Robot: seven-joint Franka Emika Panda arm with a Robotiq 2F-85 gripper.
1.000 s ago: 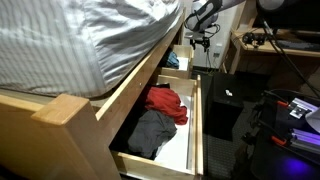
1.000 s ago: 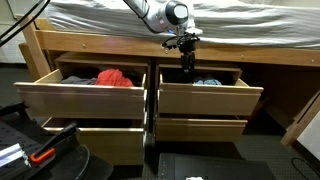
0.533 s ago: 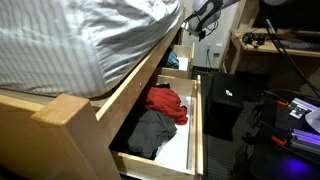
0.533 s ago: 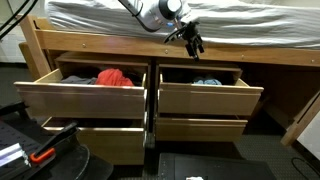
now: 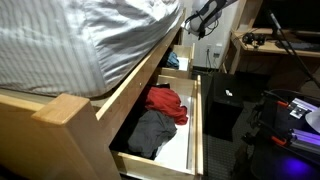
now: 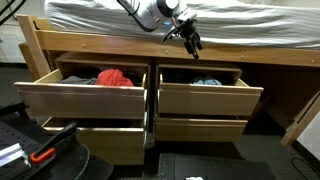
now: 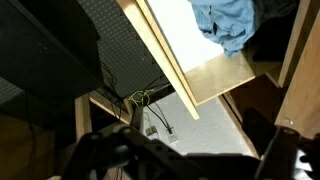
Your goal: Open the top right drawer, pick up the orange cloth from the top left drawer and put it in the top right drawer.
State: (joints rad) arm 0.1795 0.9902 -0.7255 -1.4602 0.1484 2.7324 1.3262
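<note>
The orange-red cloth (image 6: 115, 78) lies in the open top left drawer (image 6: 85, 98), beside a dark grey cloth (image 5: 150, 132); it also shows in the near drawer in an exterior view (image 5: 168, 103). The top right drawer (image 6: 205, 98) is open and holds a blue cloth (image 6: 207, 82). My gripper (image 6: 190, 40) hangs tilted above the right drawer, in front of the bed frame, open and empty. In the wrist view its dark fingers (image 7: 100, 150) stand wide apart with nothing between them, and the blue cloth (image 7: 228, 20) lies in the drawer above them.
A striped mattress (image 5: 80, 40) lies on the wooden bed frame (image 6: 240, 52). The two lower drawers (image 6: 200, 128) are partly open. A black case (image 5: 230, 100) and a desk with cables (image 5: 265, 40) stand beside the bed. An orange-handled tool (image 6: 45, 155) lies on the black stand beside the bed.
My gripper has risen from just over the top right drawer, tilted, and shifted slightly right towards the bed frame. The cloths and drawers have not moved.
</note>
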